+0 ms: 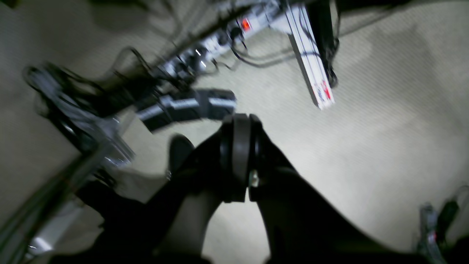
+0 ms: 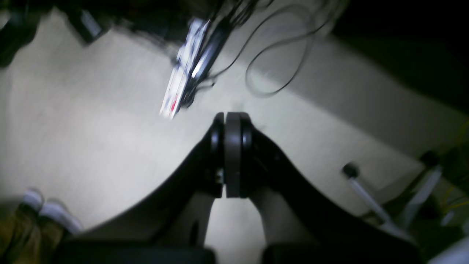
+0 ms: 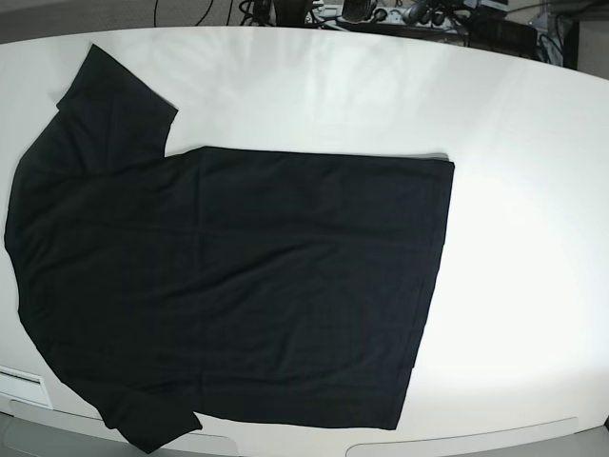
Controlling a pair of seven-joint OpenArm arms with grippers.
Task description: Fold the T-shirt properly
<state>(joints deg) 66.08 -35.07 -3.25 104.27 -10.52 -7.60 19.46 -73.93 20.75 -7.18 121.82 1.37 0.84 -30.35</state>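
Observation:
The black T-shirt [image 3: 238, 286] lies spread flat on the white table [image 3: 533, 238] in the base view. Its hem is toward the right and its two sleeves are at the far left, one near the back and one at the front edge. Neither gripper shows in the base view. In the left wrist view my left gripper [image 1: 240, 126] is shut and empty, with only floor behind it. In the right wrist view my right gripper [image 2: 232, 123] is shut and empty, also over the floor. Both wrist views are blurred, and the T-shirt shows in neither.
The left wrist view shows a power strip [image 1: 220, 36], cables and an aluminium rail [image 1: 311, 62] on the carpet. The right wrist view shows a rail [image 2: 185, 69], a looped cable [image 2: 278, 55] and a person's white shoes [image 2: 47, 211]. Equipment lines the table's far edge [image 3: 381, 14].

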